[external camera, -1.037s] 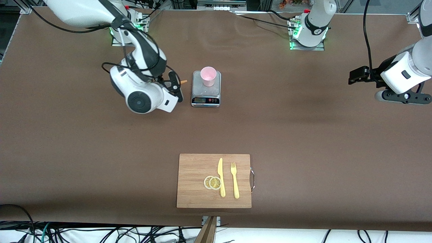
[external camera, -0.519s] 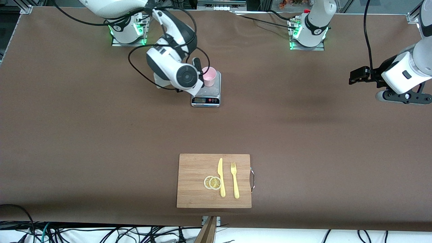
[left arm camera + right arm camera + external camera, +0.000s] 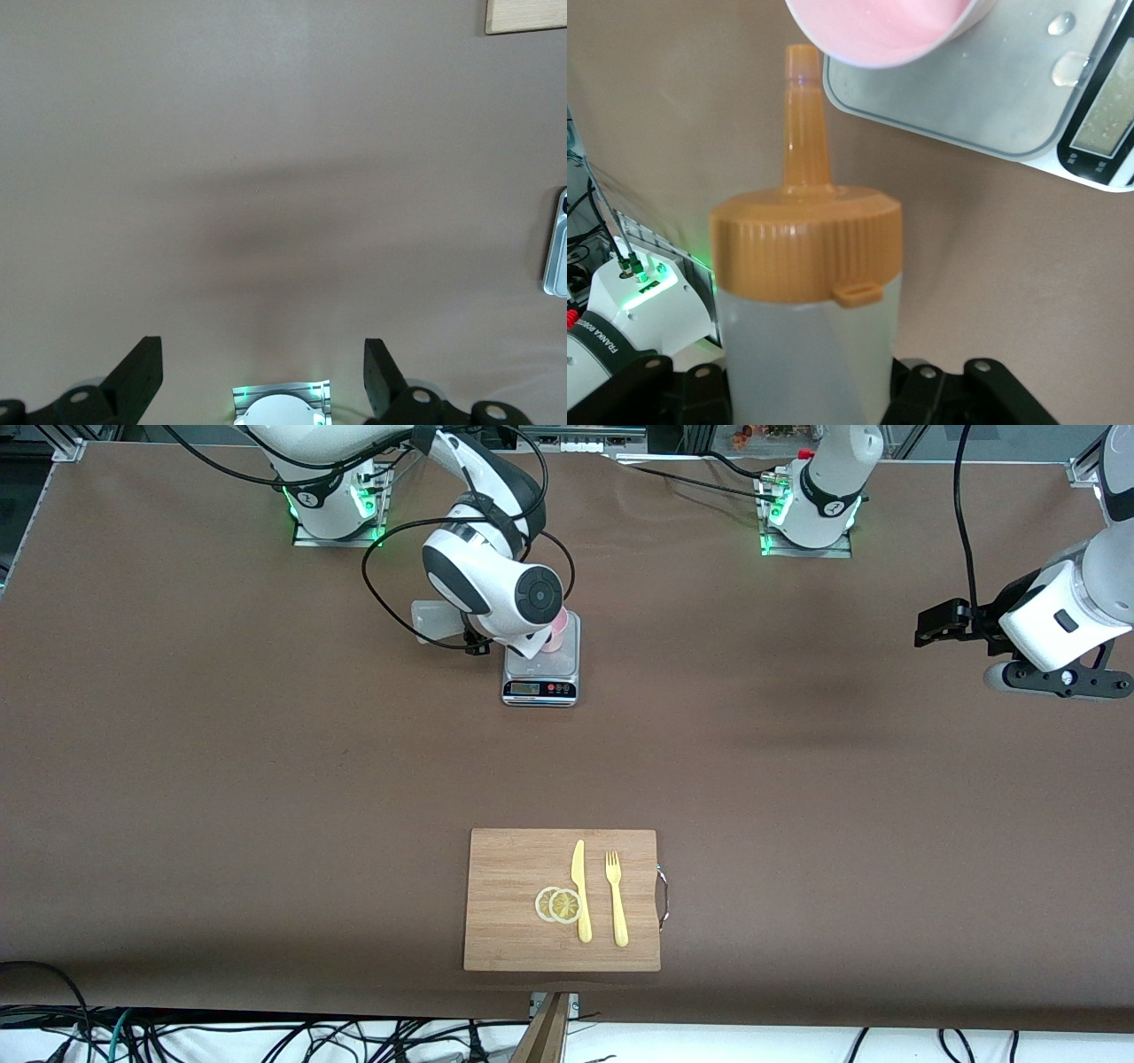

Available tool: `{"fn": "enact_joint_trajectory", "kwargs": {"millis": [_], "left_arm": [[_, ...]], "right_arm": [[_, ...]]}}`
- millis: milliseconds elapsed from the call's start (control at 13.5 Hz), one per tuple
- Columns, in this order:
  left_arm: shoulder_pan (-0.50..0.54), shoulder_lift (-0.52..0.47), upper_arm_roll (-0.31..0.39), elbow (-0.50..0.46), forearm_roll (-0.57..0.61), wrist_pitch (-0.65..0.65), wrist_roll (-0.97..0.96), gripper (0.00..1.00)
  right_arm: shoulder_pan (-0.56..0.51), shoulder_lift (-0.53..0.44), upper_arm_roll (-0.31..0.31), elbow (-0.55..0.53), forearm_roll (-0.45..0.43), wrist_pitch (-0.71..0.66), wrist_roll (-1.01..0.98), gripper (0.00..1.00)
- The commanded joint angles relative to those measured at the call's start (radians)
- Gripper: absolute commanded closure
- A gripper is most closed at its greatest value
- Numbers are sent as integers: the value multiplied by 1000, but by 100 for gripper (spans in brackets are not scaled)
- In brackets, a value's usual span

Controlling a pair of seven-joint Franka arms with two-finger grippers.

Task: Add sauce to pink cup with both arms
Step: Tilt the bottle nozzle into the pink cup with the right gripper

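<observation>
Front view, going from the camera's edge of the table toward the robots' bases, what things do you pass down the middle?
Cutting board carrying lemon slices, a yellow knife and a yellow fork → grey scale → pink cup on it, under the right gripper's wrist.

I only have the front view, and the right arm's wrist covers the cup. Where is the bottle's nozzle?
Observer: In the right wrist view the right end effector holds the bottle, and the nozzle tip is just beside the pink cup rim.
Operator: Anything on the scale?
Observer: Clear droplets lie on the scale plate.
Operator: And the left arm?
Observer: It waits; the left end effector is open and empty over bare table.
</observation>
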Motion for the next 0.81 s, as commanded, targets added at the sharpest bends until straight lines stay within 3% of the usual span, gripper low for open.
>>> {"fn": "enact_joint_trajectory", "kwargs": {"millis": [0,741], "left_arm": [[-2,12,-4,29,13,-15,19,0],[-2,12,-4,29,6,-15,21,0]], "right_arm": [[29,21,2,59,-36,-37,53,100],[58,53,2,109,-75,-48,102,100]]}}
